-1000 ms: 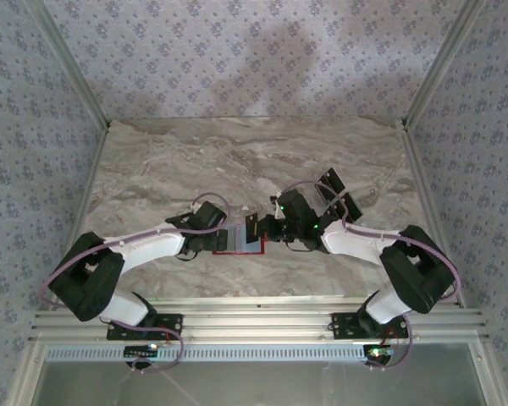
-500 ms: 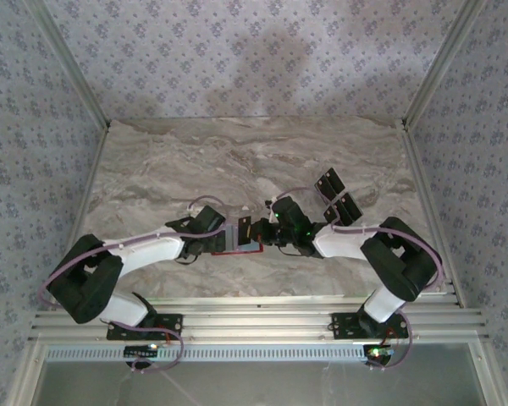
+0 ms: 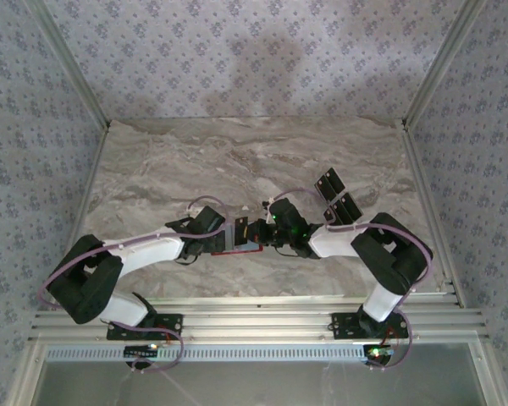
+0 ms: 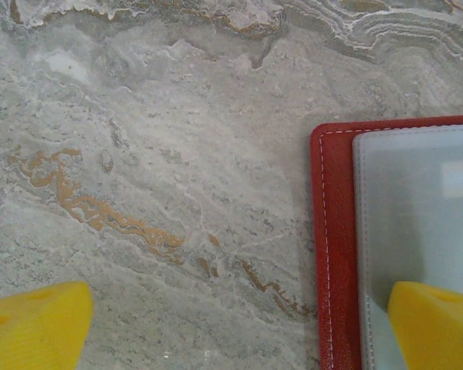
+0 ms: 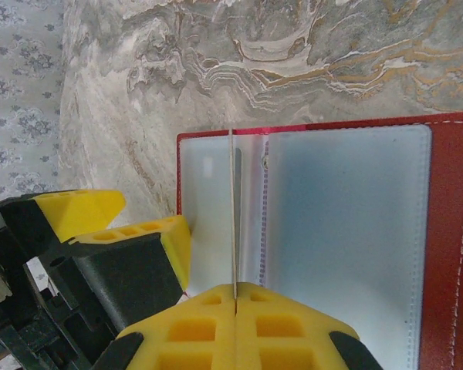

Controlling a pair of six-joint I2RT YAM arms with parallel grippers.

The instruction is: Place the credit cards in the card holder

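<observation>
edgewise, right pincer (image 5: 235,291) pinches a card (image 5: 232,208); open card holder (image 5: 457,231) beneath

No legible text, brand or number on the card holder (image 5: 455,231) or elsewhere

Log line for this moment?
left gripper: open, finger over card holder | right gripper: shut on credit card, edge-on over open holder

The left arm (image 3: 144,249) and the right arm (image 3: 347,239) have smooth white shells between bulky black joints. Thin lilac cables (image 3: 205,201) loop along both. Small green lights (image 3: 281,222) glow on the right wrist. Each arm has a black base plate (image 3: 144,326). The left claw (image 4: 231,331) and the right claw (image 5: 234,297) have bright yellow pads (image 5: 193,331) with square recesses, on black backing.
</observation>
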